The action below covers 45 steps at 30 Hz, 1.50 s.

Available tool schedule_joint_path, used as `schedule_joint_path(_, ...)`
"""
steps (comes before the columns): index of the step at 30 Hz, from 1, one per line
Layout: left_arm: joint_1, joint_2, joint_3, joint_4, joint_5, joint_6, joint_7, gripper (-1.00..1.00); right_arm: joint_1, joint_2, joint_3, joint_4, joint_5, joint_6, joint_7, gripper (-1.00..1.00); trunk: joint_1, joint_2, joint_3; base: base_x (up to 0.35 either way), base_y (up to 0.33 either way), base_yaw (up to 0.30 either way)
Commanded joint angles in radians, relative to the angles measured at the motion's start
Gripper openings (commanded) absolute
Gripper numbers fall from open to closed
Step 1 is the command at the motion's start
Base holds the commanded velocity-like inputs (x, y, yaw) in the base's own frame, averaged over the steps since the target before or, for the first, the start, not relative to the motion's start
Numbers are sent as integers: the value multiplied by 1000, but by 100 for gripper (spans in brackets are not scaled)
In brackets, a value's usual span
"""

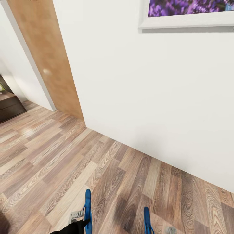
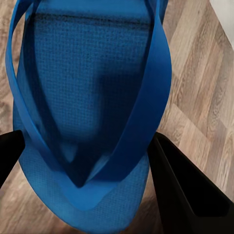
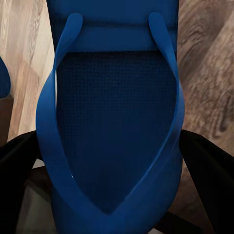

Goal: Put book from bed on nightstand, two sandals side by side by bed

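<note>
**Both sandals in hand, facing a wall**

So the robot had one blue flip-flop in each gripper, both held low at the near edge of the head view; the left sandal [image 1: 87, 208] stood up on edge with a bit of grey and black gripper hardware beside it, and the right sandal [image 1: 147, 221] poked up the same way further right, the two well apart over the wood-plank floor [image 1: 65, 162].

In the left wrist view the left gripper [image 2: 92, 165] was clamped on its sandal [image 2: 87, 97]; the black fingers [image 2: 180, 185] sat on either side of the toe end, pressing the sole edges, straps looping up toward the heel; floor planks underneath.

Same story on the right; the right gripper [image 3: 109, 180] was closed around the other sandal [image 3: 112, 122], dark fingers [image 3: 209, 180] hugging both edges of the sole near the toe post; a sliver of blue at the frame edge was probably the other flip-flop, can't say for sure.

Ahead was just a white wall [image 1: 146, 97] with the bottom of a lavender picture [image 1: 188, 9] in a white frame up at the far right; a plain brown door [image 1: 48, 58] stood on the left; a dark brown low cabinet [image 1: 9, 105] sat at the far left.

No containers around; the sandals themselves had nothing on them.
</note>
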Motion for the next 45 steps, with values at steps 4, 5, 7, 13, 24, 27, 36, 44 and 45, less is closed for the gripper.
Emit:
schedule_joint_path(4, 0, -1, 3, 1, 4, 4, -5, -100, 0, -1, 0, 1, -7, 5, 4, -100, 0, 0, 5, 0, 0, 0)
schedule_joint_path(5, 0, -1, 3, 1, 4, 4, -5, -100, 0, -1, 0, 1, -7, 5, 4, -100, 0, 0, 7, 0, 0, 0)
schedule_joint_path(7, 0, -2, 3, 1, 4, 4, -5, -100, 0, -2, 0, 1, -7, 5, 4, -100, 0, 0, 10, 0, 0, 0)
schedule_joint_path(13, 0, -2, 3, 1, 4, 4, -5, -100, -1, -14, 0, 3, -7, 5, 4, -100, 0, 0, 19, 0, 0, 0)
schedule_joint_path(24, 0, -3, 3, 1, 4, 4, -5, -100, -1, -24, 0, 2, -7, 4, 5, -100, 0, 0, 37, 0, 0, 0)
schedule_joint_path(27, 0, -3, 3, 1, 4, 4, -5, -100, 0, -36, 0, 3, -7, 5, 5, -100, 0, 0, 42, 0, 0, 0)
schedule_joint_path(36, 1, -3, 3, 1, 4, 4, -4, -100, 0, -43, 0, 3, -7, 5, 5, -100, 0, 0, 56, 0, 0, 0)
schedule_joint_path(44, 1, -3, 2, 1, 4, 4, -4, -100, -1, -43, 0, 3, -7, 5, 5, -100, 0, 0, 69, 0, 0, 0)
schedule_joint_path(45, 1, -3, 3, 1, 4, 4, -4, -100, 0, -43, 0, 3, -7, 5, 5, -100, 0, 0, 70, 0, 0, 0)
